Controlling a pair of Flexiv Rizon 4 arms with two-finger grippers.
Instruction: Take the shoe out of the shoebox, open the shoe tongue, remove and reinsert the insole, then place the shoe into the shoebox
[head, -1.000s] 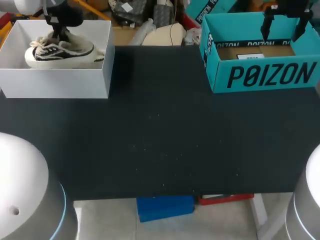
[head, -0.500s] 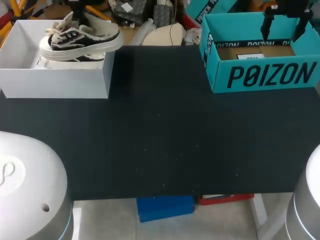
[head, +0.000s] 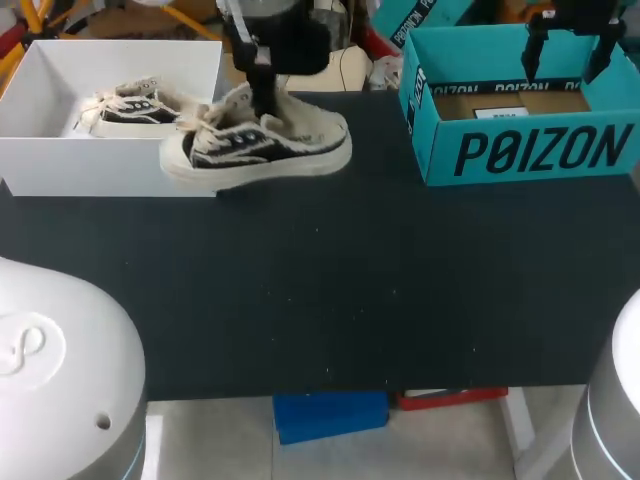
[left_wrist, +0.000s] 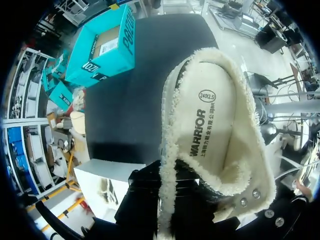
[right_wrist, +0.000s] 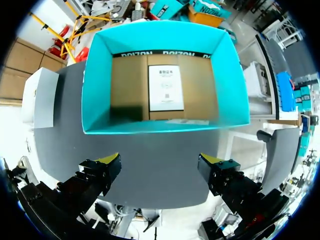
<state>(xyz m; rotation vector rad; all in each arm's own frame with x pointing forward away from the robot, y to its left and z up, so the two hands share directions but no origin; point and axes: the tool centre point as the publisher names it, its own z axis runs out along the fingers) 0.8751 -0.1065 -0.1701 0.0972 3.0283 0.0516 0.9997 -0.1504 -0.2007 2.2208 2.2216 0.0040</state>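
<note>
A cream and black sneaker (head: 255, 148) hangs over the black table just right of the white shoebox (head: 110, 165). My left gripper (head: 264, 92) is shut on the fleecy collar at its opening. In the left wrist view the sneaker's fleece lining and printed insole (left_wrist: 210, 125) face the camera, and the gripper's tips are hidden by the collar. A second matching sneaker (head: 128, 108) lies inside the white shoebox. My right gripper (right_wrist: 161, 165) hangs open above the teal shoebox (head: 530, 150), with nothing between its fingers.
The teal shoebox (right_wrist: 165, 80) stands open at the table's back right, holding only a cardboard liner with a white label. The white shoebox (left_wrist: 107, 182) sits at the back left. Dark table surface (head: 330, 290) stretches between and in front of both boxes.
My left arm lifted the sneaker out of the white shoebox and carried it right and forward, past the box's right wall. The second sneaker stayed in the box. The right arm has not moved.
</note>
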